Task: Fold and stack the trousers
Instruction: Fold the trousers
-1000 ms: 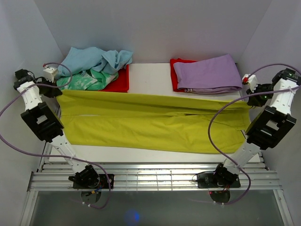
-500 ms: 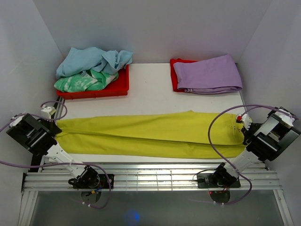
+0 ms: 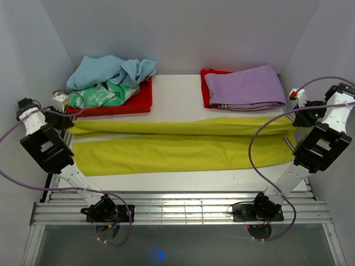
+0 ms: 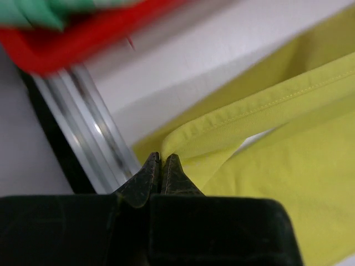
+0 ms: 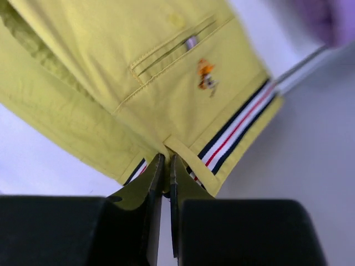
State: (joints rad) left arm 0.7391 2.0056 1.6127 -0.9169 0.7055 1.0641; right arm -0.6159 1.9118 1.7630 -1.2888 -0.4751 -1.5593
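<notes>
The yellow trousers (image 3: 183, 145) stretch across the table from left to right, held up along their far edge. My left gripper (image 3: 67, 123) is shut on the leg-hem end (image 4: 222, 130) at the left. My right gripper (image 3: 293, 117) is shut on the waistband (image 5: 183, 152), which shows a striped lining and a back pocket (image 5: 166, 50). A folded purple pair of trousers (image 3: 245, 86) lies on a red tray at the back right.
A red tray (image 3: 138, 100) at the back left holds a heap of light blue (image 3: 108, 69) and green (image 3: 97, 95) clothes. A red tray (image 3: 206, 91) lies under the purple trousers. Aluminium rails (image 3: 177, 208) run along the near edge. White walls enclose three sides.
Both grippers went down toward the near edge with the trousers, then came back up and away from it. The yellow trousers now hang in a long fold between them.
</notes>
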